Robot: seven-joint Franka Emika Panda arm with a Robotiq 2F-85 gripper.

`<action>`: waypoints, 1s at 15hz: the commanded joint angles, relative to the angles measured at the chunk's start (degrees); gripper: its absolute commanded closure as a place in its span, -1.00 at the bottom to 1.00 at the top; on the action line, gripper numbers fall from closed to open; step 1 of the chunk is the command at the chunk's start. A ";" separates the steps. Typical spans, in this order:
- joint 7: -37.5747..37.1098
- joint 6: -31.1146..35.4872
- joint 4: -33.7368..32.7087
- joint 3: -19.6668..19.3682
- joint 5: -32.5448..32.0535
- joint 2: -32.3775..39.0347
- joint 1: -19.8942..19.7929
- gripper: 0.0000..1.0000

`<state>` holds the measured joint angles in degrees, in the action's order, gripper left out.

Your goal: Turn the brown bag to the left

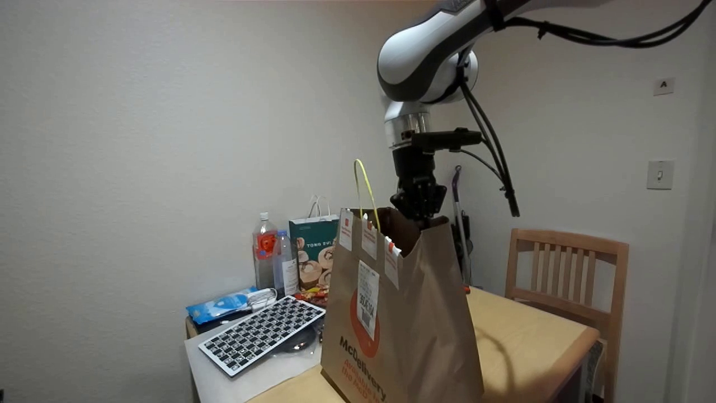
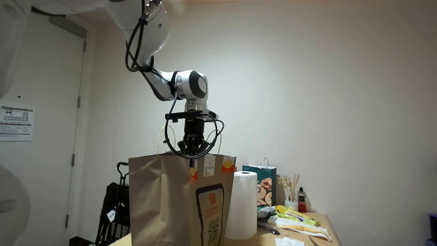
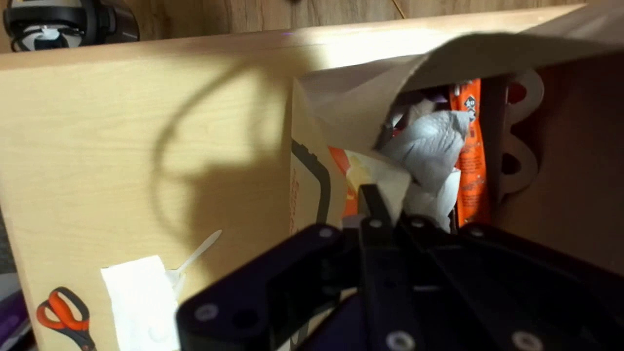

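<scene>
1. Far left and well below the jaws in an exterior view, we see a blue-and-white packet and a white-framed keyboard lying at a slant.
2. Closer in, left of and lower than the jaws, we find a red-labeled plastic bottle just beside a blue-capped clear bottle, both upright.
3. Next to them, lower left of the jaws, we spot a green gift bag with white handles, partly hidden at its lower right.
4. Directly beneath the jaws, the brown McDelivery paper bag stands upright on the wooden table; we note a pale yellow loop handle rising just left of the jaws and a receipt sticker lower down.
5. The Robotiq gripper points down at the bag's rim, its jaws brought together with the paper pinched between them; in an exterior view, we make out one fingertip against the outer face.
6. Just right of the jaws in the wrist view, we look into the bag at crumpled white paper beside a bright orange packet.
7. Right of and below the jaws in an exterior view, we see a paper towel roll standing just beside the bag.
8. Far right, well apart from the jaws and lower, we see a slat-backed wooden chair.
</scene>
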<state>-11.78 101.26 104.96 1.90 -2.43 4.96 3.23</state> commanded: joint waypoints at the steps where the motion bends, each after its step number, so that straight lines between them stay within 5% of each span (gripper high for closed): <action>1: -10.10 0.02 -2.00 -0.82 0.46 1.96 -0.33 1.00; 3: -10.05 -3.64 -1.65 -1.11 -5.06 1.80 0.06 1.00; 11: 16.47 -13.48 -0.64 -2.11 -14.12 -0.13 -1.99 1.00; 15: 13.97 -11.76 -1.30 -2.21 -13.07 1.06 -2.10 0.98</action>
<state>2.21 89.67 103.79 -0.67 -15.50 5.99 1.45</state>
